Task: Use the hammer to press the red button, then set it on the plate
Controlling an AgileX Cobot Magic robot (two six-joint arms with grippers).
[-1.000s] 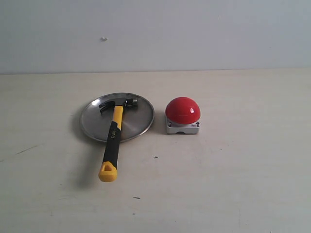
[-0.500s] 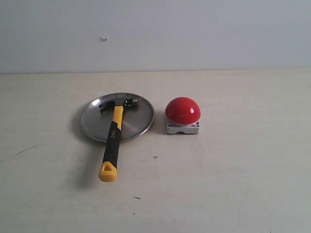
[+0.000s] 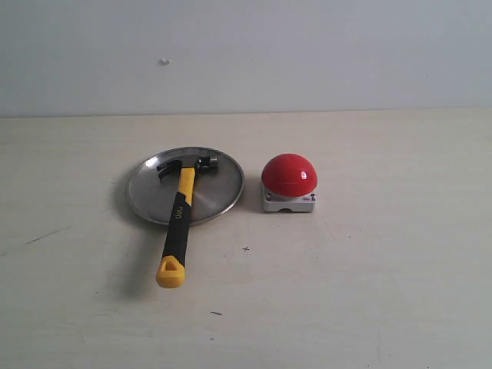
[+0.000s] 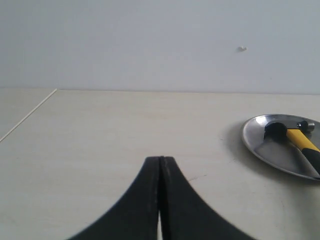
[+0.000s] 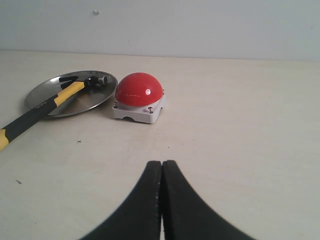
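Hammer (image 3: 178, 223) lies with its dark head inside the plate (image 3: 223, 192). Its handle runs out over the rim toward 6 o'clock, so the yellow end rests on the tabletop (image 3: 369, 269). The red button (image 3: 289, 174) sits at 3 o'clock from the plate, just beside it and not touching. The left claw (image 4: 160, 165) and right claw (image 5: 161, 167) each show their two fingers pressed together with nothing between them, and both are well apart from the hammer. Judging by this, the placing step looks done, though only the head end is on the plate. Nothing here shows whether the button was pressed. If it was, nothing seems left to do.
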